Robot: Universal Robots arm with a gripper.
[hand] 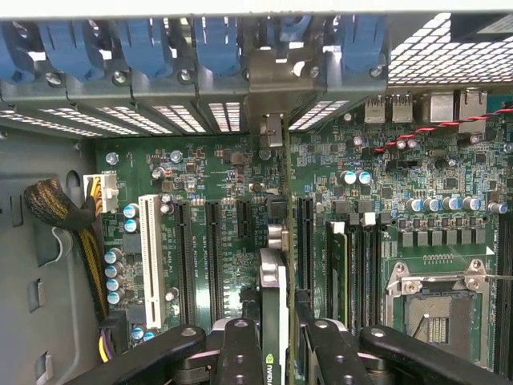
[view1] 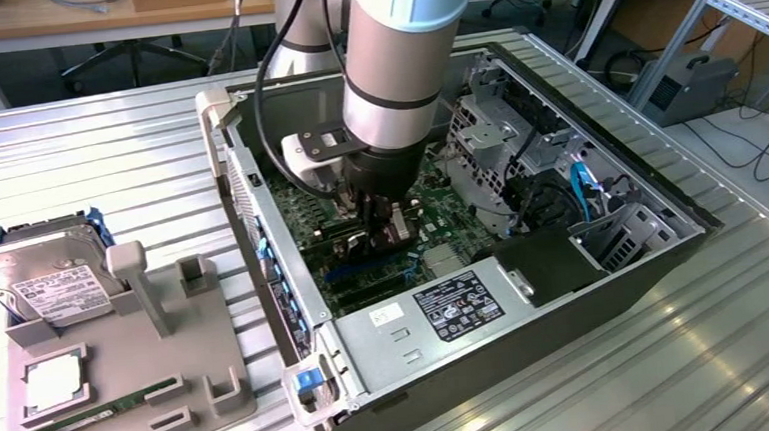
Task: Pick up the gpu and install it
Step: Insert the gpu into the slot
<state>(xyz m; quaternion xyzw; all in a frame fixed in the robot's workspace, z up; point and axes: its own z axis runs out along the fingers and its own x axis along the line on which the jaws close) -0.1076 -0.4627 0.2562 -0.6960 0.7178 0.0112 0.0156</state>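
The gpu (hand: 272, 281) shows edge-on in the wrist view as a thin card with a green logo near my fingers. It runs across the green motherboard (hand: 401, 200) toward the case's rear wall. Its silver bracket (hand: 272, 128) stands at a rear slot opening. My gripper (hand: 276, 357) is shut on the card, one black finger (hand: 240, 353) on each side. In the exterior view my gripper (view1: 382, 228) reaches down into the open computer case (view1: 655, 259), low over the motherboard (view1: 362, 282). Whether the card sits fully in a slot I cannot tell.
Black expansion slots (hand: 215, 249) and a white slot (hand: 150, 257) lie beside the card; an empty CPU socket (hand: 437, 309) is on its other side. A grey tray (view1: 208, 387) at the exterior view's left holds a hard drive (view1: 48, 281) and memory stick (view1: 89, 419).
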